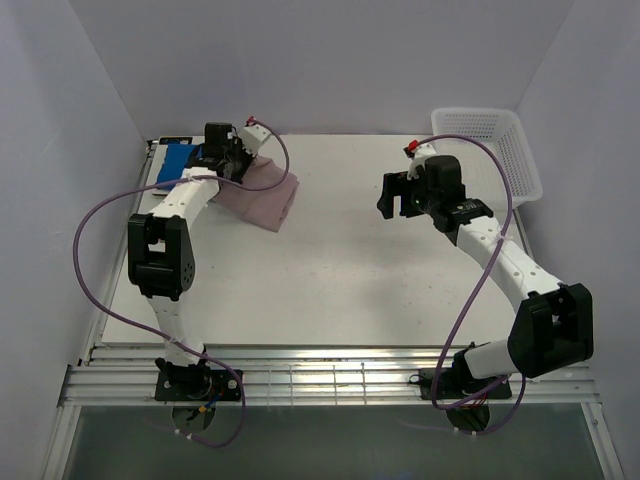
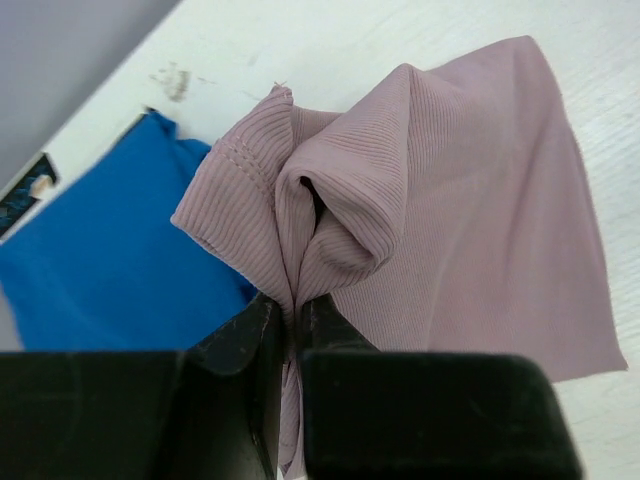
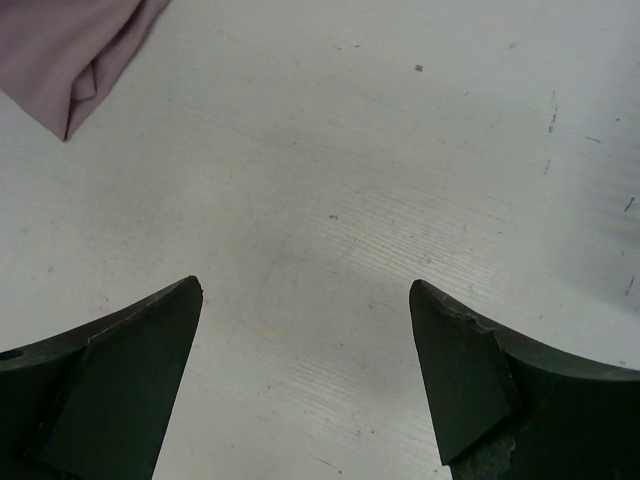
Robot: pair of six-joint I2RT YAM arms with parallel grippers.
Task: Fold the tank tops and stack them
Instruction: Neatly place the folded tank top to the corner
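Note:
A dusty pink tank top lies folded at the table's back left, and its back left edge is pinched and lifted. My left gripper is shut on a bunched fold of that pink tank top. A bright blue tank top lies flat just left of it, at the table's back left corner, and shows as blue cloth beside the pink one. A sliver of dark patterned cloth peeks out past the blue. My right gripper hangs open over bare table at the middle right, its fingers wide apart with nothing between them.
A white lattice basket stands at the back right corner. White walls close in the table on three sides. A corner of the pink top shows at the upper left of the right wrist view.

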